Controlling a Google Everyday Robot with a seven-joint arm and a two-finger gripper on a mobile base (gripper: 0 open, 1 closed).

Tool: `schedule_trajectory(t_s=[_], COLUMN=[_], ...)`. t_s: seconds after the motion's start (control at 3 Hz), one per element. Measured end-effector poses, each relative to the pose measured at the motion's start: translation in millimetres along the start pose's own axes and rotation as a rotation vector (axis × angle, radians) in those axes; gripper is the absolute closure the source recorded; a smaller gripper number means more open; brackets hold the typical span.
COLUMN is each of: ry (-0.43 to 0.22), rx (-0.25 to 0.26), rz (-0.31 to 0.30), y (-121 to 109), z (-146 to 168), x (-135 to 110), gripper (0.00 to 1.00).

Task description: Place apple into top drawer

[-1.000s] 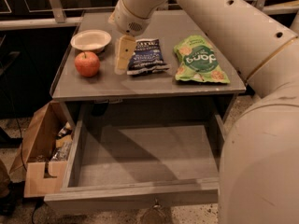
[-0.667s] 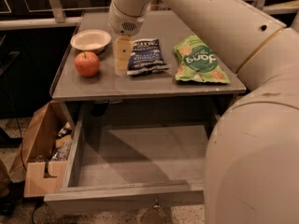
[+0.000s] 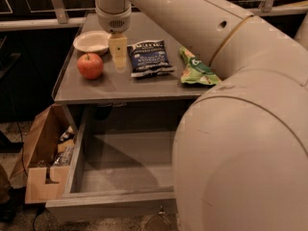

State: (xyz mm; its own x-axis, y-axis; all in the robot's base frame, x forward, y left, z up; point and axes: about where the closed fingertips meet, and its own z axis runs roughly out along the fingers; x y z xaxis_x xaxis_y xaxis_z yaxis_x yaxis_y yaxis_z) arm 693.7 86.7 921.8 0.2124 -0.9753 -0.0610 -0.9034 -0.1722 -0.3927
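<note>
Cream gripper (image 3: pixel 118 52) has edged left, now just beside the small round red-orange apple (image 3: pixel 90 65) near the grey cabinet top (image 3: pixel 103 88) left edge; grip state cannot be told. Wide grey wooden top drawer (image 3: pixel 110 198) stands open, so the grasp comes next.

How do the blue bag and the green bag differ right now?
The blue bag is dark and lies in full view; the green bag is bright and partly hidden by the arm. The blue bag sits right beside the tool, which hangs between it and the apple; the green bag lies farther right. Both rest on the cabinet top.
</note>
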Motion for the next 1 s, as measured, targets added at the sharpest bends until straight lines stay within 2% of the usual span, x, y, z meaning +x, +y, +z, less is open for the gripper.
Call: schedule_trajectory(t_s=[0.33, 1.0], ry=[-0.039, -0.173], rx=[-0.011, -0.074], rz=[0.002, -0.055], y=[1, -7], z=[8, 17], x=[-5, -44], gripper=[0.0, 0.0])
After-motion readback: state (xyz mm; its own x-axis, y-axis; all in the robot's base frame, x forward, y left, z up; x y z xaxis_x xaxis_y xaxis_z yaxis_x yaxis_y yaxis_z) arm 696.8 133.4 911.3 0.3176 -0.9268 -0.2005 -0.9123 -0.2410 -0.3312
